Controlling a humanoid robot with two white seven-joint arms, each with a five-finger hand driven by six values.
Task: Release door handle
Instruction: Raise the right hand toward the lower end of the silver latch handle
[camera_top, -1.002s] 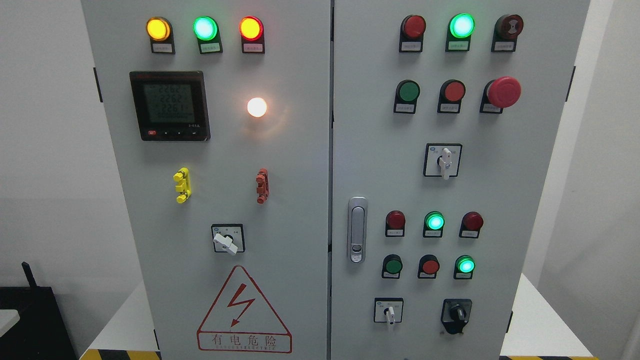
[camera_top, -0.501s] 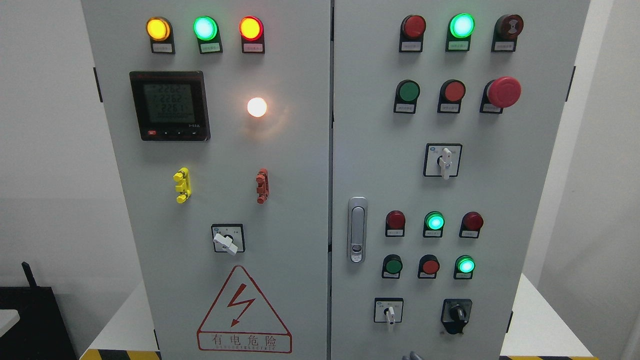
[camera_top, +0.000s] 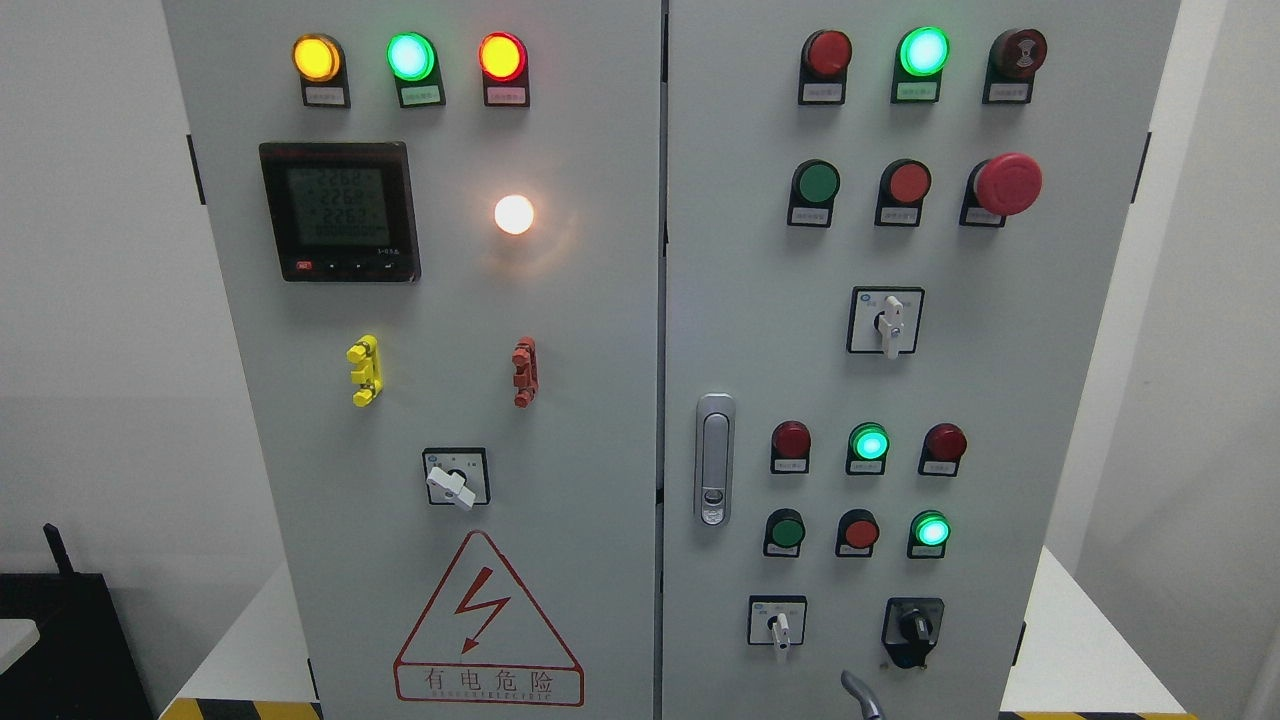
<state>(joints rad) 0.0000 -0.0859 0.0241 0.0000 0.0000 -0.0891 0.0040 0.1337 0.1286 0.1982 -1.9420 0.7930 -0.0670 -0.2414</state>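
The silver door handle (camera_top: 714, 460) lies flush and upright on the left edge of the grey cabinet's right door (camera_top: 1050, 400). Both doors look closed, with a thin dark seam between them. A small grey tip of my right hand (camera_top: 862, 695) pokes up from the bottom edge, right of the middle. It sits well below and to the right of the handle, not touching it. The remainder of that hand is out of frame. My left hand does not show.
The right door carries lit and unlit buttons, a red mushroom stop button (camera_top: 1008, 184) and rotary switches (camera_top: 913, 628). The left door (camera_top: 300, 450) has a meter (camera_top: 338, 211), lamps and a warning triangle (camera_top: 487, 625). White walls flank the cabinet.
A grey hand tip has risen into view at the bottom edge: absent a second ago, barely showing half a second ago, now higher and slightly further right. The meter digits changed.
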